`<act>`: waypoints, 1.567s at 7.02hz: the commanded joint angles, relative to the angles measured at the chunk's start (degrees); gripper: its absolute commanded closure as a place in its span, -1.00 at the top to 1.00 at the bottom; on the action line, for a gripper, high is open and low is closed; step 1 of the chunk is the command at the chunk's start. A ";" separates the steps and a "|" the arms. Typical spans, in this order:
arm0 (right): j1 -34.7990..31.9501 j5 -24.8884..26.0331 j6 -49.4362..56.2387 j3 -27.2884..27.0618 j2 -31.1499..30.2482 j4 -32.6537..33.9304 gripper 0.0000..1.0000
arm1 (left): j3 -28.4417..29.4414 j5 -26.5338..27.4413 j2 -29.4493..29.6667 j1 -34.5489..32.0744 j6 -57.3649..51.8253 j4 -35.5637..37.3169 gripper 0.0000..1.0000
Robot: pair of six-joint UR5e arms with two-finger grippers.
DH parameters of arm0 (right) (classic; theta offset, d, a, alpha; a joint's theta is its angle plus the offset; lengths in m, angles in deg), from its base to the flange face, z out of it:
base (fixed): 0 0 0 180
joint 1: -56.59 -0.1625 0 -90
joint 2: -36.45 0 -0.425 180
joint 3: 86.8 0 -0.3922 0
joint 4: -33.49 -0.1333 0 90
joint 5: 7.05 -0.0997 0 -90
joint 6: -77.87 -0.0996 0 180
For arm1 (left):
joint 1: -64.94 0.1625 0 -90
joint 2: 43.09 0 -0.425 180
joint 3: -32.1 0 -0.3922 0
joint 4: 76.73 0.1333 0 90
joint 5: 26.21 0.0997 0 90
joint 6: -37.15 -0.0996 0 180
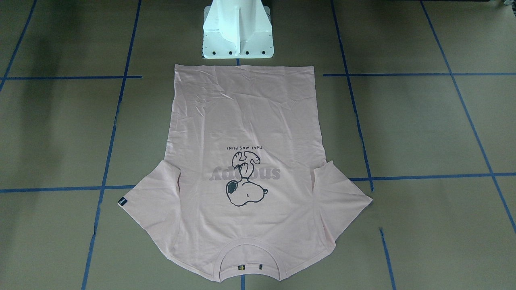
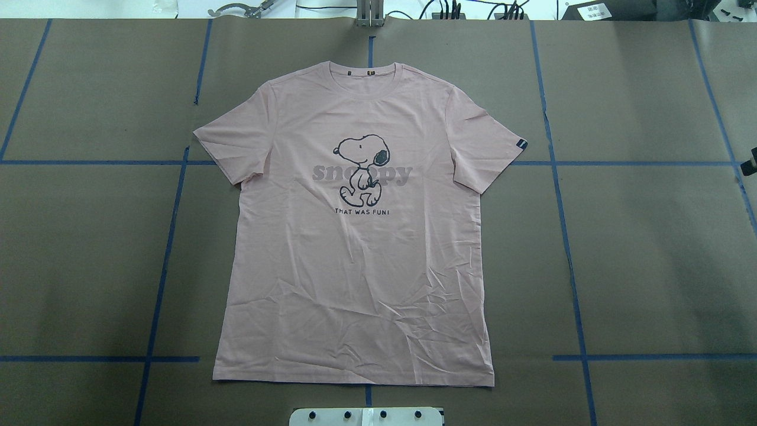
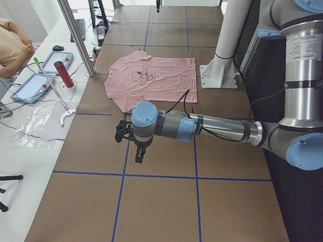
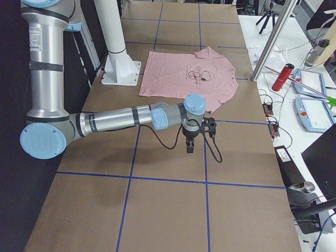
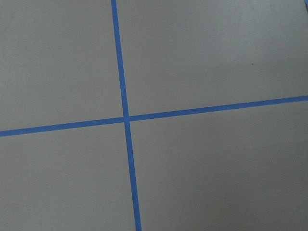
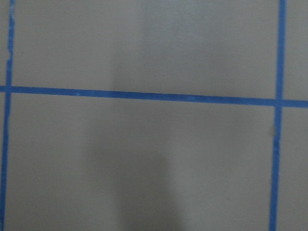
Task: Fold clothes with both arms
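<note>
Brown paper crossed with blue tape (image 5: 126,118) is covering the table (image 2: 650,266). The pink T-shirt (image 2: 355,248) is lying flat, print up, well apart from both sets of jaws. We are holding the left gripper (image 3: 140,154) and the right gripper (image 4: 190,146) above bare paper. We cannot tell whether their jaws are released or clenched. We are judging the fold not yet begun. The right gripper alone should be coming in, pinching the tagged sleeve's end and lifting evenly so the cloth is not skewing.
</note>
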 commanded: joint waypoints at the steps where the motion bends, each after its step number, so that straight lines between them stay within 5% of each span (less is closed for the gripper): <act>1: 6.61 -1.34 -4.77 3.43 7.69 -3.37 1.00 | -0.20 -0.18 -1.29 -0.03 -0.02 -0.03 1.00; 3: 12.68 1.01 -18.28 8.78 18.32 -5.64 1.00 | -0.29 -0.35 -2.17 -0.03 -0.02 -0.12 1.00; 6: 18.48 12.60 -41.71 17.21 26.87 -15.20 1.00 | -0.38 -1.58 -2.18 -0.03 -0.02 -0.21 1.00; 11: 25.44 23.26 -48.05 27.69 32.68 -19.11 0.61 | -4.51 -3.61 -4.64 -0.03 -0.02 -0.38 1.00</act>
